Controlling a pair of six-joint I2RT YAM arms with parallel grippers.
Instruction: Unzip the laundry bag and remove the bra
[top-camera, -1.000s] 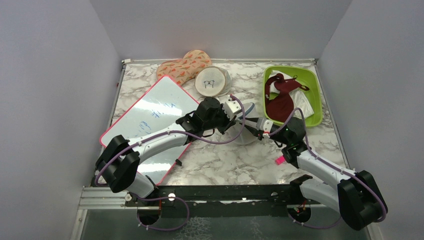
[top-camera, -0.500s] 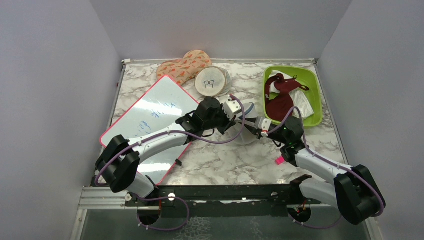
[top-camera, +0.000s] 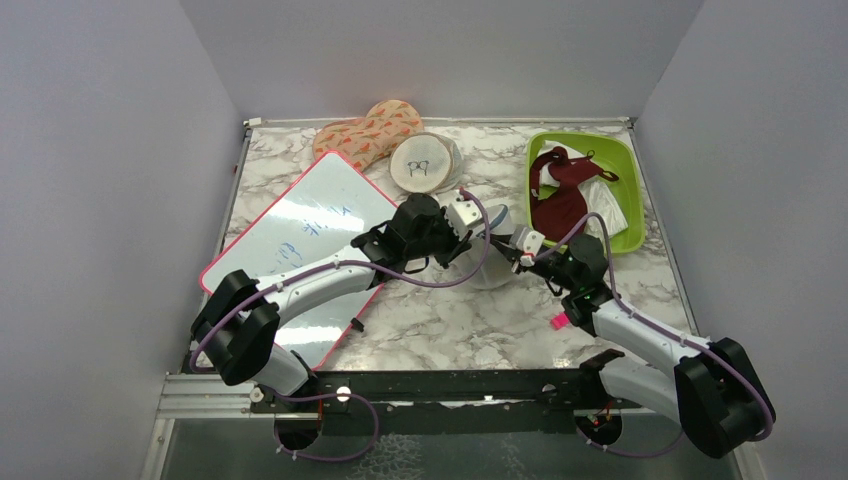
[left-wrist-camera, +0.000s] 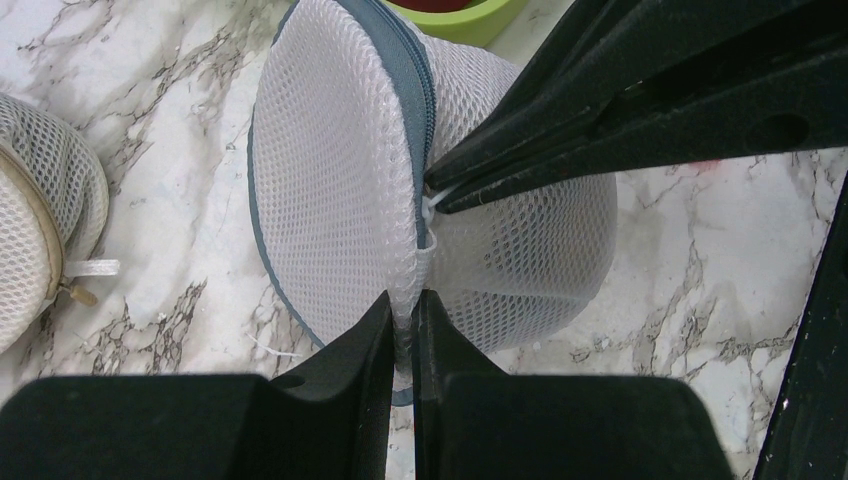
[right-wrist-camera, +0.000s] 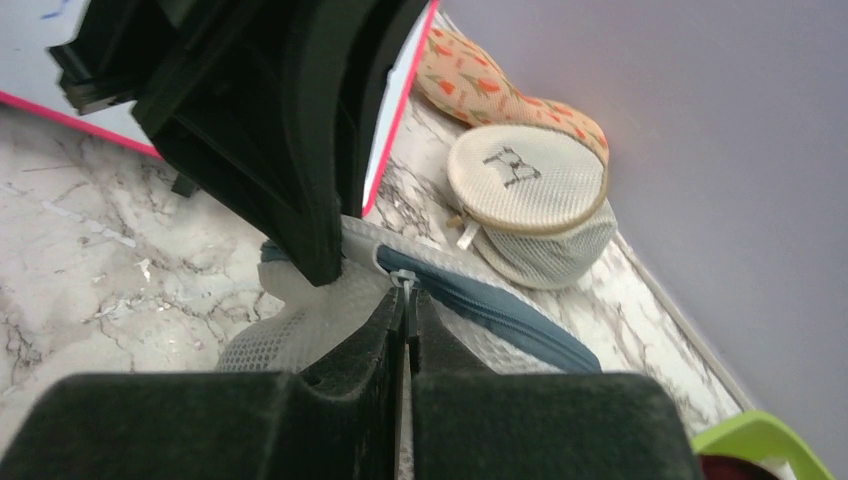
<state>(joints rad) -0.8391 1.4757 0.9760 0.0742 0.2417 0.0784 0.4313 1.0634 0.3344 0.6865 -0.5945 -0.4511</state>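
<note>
our left gripper (left-wrist-camera: 404, 310) pinches the laundry bag (left-wrist-camera: 330, 180) by its seam; the right gripper (right-wrist-camera: 406, 305) clamps the zip pull (right-wrist-camera: 403, 277); mesh hides its contents.

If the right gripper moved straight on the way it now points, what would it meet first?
Probably the laundry bag itself: the right gripper is shut on its zip pull, so it would press into the mesh. The left gripper pinches the bag close beside; depth is unclear.
</note>
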